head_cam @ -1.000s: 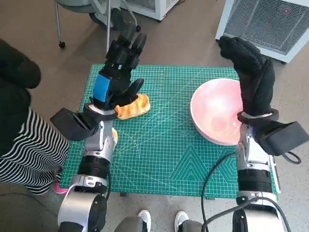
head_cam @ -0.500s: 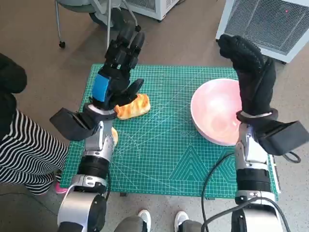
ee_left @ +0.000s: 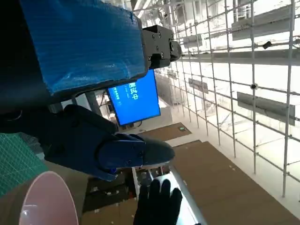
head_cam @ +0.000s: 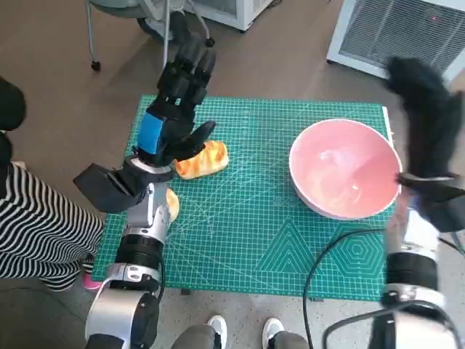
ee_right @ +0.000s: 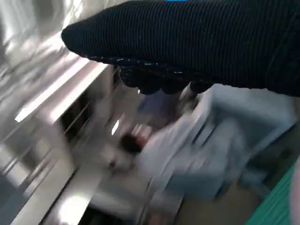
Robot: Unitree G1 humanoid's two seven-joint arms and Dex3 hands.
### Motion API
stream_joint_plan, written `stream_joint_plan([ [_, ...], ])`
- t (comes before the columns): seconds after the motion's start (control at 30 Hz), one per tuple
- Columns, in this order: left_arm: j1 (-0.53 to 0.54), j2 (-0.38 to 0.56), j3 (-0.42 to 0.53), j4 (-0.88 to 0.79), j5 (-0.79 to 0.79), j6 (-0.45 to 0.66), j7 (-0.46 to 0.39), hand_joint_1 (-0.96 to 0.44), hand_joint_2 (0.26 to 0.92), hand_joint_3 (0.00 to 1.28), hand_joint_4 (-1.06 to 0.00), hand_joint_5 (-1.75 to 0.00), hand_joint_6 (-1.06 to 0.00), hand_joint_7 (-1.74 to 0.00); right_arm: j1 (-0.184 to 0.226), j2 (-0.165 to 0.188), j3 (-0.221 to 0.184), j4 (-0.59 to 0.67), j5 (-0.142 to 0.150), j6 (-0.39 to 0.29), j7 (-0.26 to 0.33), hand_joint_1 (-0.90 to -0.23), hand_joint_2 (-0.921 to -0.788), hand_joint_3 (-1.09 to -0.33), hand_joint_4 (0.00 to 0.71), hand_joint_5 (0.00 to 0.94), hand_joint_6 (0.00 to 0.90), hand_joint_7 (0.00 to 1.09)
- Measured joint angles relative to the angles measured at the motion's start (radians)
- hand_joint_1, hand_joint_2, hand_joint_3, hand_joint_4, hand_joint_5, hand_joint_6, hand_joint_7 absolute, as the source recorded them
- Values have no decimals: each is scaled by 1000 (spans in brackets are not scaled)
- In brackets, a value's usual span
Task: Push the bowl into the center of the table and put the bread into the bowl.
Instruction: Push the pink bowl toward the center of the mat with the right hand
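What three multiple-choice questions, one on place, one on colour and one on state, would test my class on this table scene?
1. Where is the bread?
A. In the bowl
B. On the mat beside the left hand
C. On the floor

2. What colour is the bowl?
A. Pink
B. Blue
C. Yellow

3. What is in the bowl?
A. The bread
B. Nothing
C. The right hand

Answers: 1 B, the bread lies on the green mat by the left hand, whose fingers hold nothing. 2 A, the bowl is pink inside and at its rim. 3 B, its inside shows bare, and the blurred right hand is beside it at the mat's right edge.
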Motion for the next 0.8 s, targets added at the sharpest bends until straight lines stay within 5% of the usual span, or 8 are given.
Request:
stream_joint_plan([
  [0.33, 0, 0, 8, 23, -9, 0, -16, -634, 921, 331, -11, -19, 0, -162, -20, -71, -32, 196, -36, 35, -111, -676, -921, -856, 26, 1, 0, 289],
  [0.8, 0, 0, 21, 23, -14, 1, -24, -639, 921, 325, -23, -19, 0, -179, -21, -76, -87, 318, -26, 223, -122, -656, -921, -843, 23, 5, 2, 274],
])
